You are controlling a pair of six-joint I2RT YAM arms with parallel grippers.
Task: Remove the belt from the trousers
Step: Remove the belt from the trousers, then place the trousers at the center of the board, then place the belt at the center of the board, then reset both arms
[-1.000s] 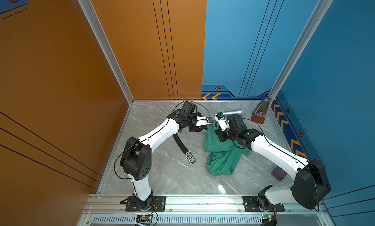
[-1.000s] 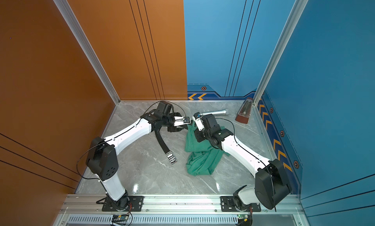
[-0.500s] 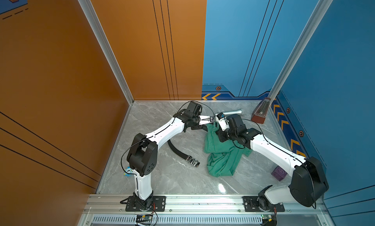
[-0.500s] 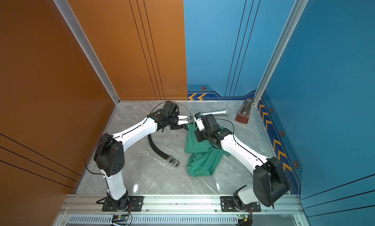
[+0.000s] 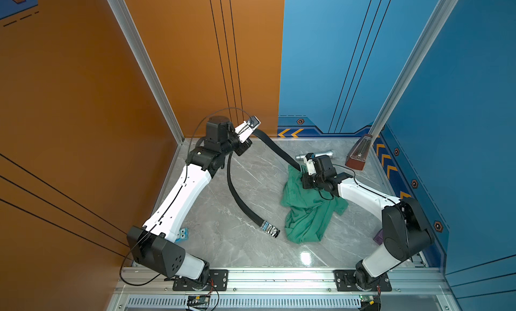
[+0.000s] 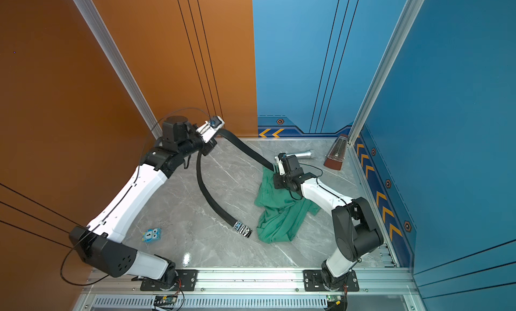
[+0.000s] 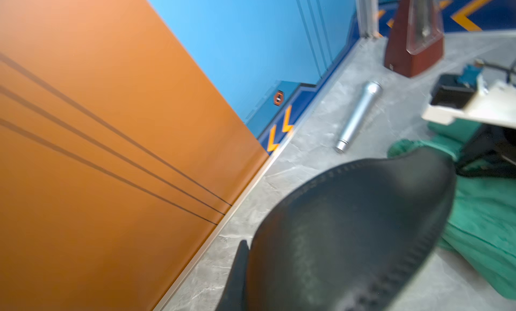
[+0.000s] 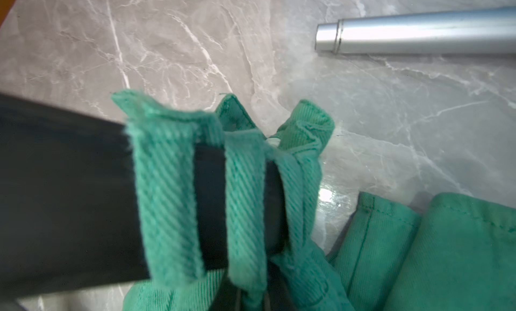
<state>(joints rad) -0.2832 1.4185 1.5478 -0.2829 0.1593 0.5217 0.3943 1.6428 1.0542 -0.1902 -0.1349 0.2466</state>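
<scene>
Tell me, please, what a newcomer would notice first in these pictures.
The long black belt: the left tool holds it up by the orange wall, its buckle end lying on the grey table. Its other end runs into the crumpled green trousers, right of centre, where the right wrist view shows it inside two cloth loops.

The arms (image 5: 181,200) show white shells (image 5: 360,192), black joints (image 5: 402,234), thin cables (image 5: 229,108).
</scene>
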